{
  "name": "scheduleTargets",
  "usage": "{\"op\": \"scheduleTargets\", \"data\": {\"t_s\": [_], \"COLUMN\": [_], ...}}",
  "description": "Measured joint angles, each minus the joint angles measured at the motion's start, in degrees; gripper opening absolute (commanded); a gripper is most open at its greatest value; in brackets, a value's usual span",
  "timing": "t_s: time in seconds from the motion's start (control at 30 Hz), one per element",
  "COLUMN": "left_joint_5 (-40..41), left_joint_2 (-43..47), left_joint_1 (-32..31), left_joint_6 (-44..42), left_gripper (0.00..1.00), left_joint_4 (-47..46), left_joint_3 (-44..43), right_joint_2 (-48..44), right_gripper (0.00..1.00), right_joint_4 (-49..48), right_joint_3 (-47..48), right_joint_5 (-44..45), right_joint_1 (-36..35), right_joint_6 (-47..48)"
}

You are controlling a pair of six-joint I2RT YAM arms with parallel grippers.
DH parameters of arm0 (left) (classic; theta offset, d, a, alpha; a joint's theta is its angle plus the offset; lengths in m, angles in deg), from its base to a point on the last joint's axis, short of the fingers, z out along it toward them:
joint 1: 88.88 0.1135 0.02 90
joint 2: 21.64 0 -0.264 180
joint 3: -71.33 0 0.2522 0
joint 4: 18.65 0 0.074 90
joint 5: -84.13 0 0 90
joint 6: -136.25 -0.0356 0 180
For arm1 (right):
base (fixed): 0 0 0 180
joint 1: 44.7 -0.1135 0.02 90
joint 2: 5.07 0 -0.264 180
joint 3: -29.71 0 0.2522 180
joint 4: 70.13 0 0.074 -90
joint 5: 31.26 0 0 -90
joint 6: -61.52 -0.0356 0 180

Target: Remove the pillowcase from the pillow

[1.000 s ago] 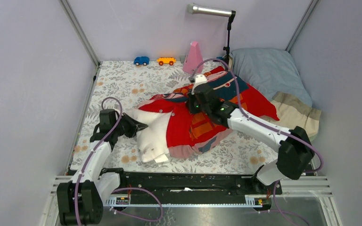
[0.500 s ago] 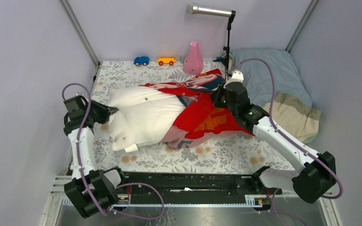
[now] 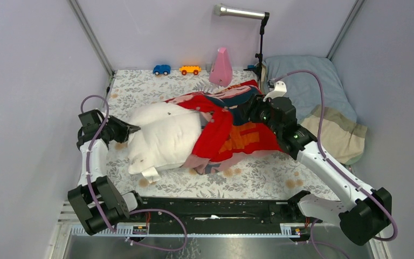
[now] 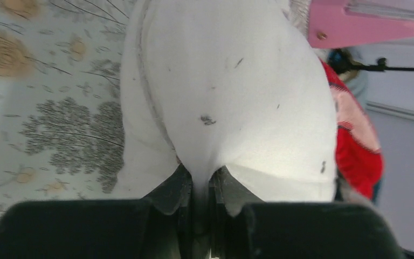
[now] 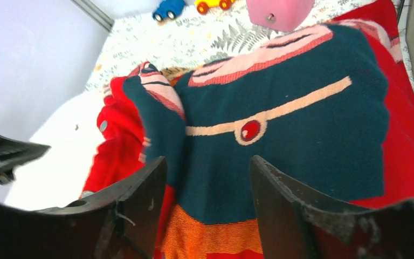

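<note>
1. Table (image 3: 140, 89): covered in a floral-print cloth, it carries all the items listed below.

2. Pillow (image 3: 164, 137): white and plump, it lies on the left half of the table, long side across the view. Its left and middle portions are bare. Its right end is overlapped by bunched red cloth.

3. Pillowcase (image 3: 245, 137): lies at the table's centre, just right of the bare pillow, and spreads toward the far right corner. The red, orange and dark teal print faces up. A pale pink inner layer shows along the near edge.

4. Second pillow (image 3: 310, 81): grey-blue with a beige end (image 3: 337, 129), it rests against the right wall. The pillowcase's right edge lies just beside it.

5. Left gripper (image 4: 198, 181): positioned at the pillow's left end. Its jaws are pressed together on a small fold of the white fabric, as the left wrist view shows.

6. Right gripper (image 5: 207, 162): positioned over the teal area of the pillowcase near its far right part. Its jaws are spread wide. Whether they touch the cloth cannot be told.

7. Lamp (image 3: 241, 12): stands on a black stand at the far edge.

8. Pink cone-shaped object (image 3: 221, 67): upright at the far edge, just behind the pillowcase.

9. Blue toy car (image 3: 161, 69) and orange toy car (image 3: 190, 69): side by side at the far edge, left of the pink object.
</note>
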Motion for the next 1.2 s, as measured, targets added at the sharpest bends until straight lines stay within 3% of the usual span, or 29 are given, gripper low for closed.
{"op": "scheduleTargets", "data": {"t_s": [0.07, 0.1, 0.17, 0.2, 0.4, 0.53, 0.67, 0.77, 0.87, 1.0, 1.2], "left_joint_5": [3.08, 4.5, 7.85, 9.79, 20.57, 15.19, 7.06, 7.17, 9.4, 13.6, 28.3], "left_joint_2": [0.0, 0.11, 0.98, 1.77, 11.06, 13.53, 8.41, 5.68, 9.94, 17.57, 21.07], "left_joint_1": [-0.57, -0.74, -1.09, -1.2, -1.05, -1.01, -0.81, -1.07, -2.84, -10.45, -34.29], "left_joint_6": [-0.98, -1.42, -2.08, -2.56, -2.86, -1.33, -0.15, -0.35, -0.48, 0.39, 3.06], "left_gripper": [0.29, 0.43, 0.86, 0.97, 0.99, 0.99, 0.99, 0.99, 0.99, 0.99, 0.99], "left_joint_4": [0.09, 0.04, 0.26, 0.7, 2.21, -3.02, -6.75, -5.35, -4.11, -3.39, 1.01], "left_joint_3": [0.0, -0.02, -0.22, -0.48, -2.91, -0.92, 2.71, 3.93, 4.5, 4.39, 2.21], "right_joint_2": [-0.63, -0.79, -0.61, -0.35, 1.81, 2.21, 2.21, 2.21, 2.43, 4.63, 6.93], "right_gripper": [0.88, 0.92, 0.99, 1.0, 1.0, 1.0, 1.0, 1.0, 1.0, 1.0, 1.0], "right_joint_4": [-2.4, -3.56, -5.44, -6.01, -7.1, -6.97, -6.8, -6.71, -7.02, -9.03, -15.32], "right_joint_3": [-0.7, -0.98, -1.16, -1.16, -1.16, -1.16, -1.16, -1.18, -1.18, -1.18, -2.86], "right_joint_5": [-1.4, -2.64, -5.07, -6.14, -10.08, -10.49, -9.73, -9.86, -10.4, -14.1, -20.44], "right_joint_1": [1.09, 1.46, 1.77, 1.77, 1.75, 1.75, 1.75, 1.75, 1.75, 1.77, 1.77], "right_joint_6": [0.31, 0.22, -0.02, -0.02, -0.07, -0.52, -1.95, -2.47, -3.74, -6.97, -10.54]}}
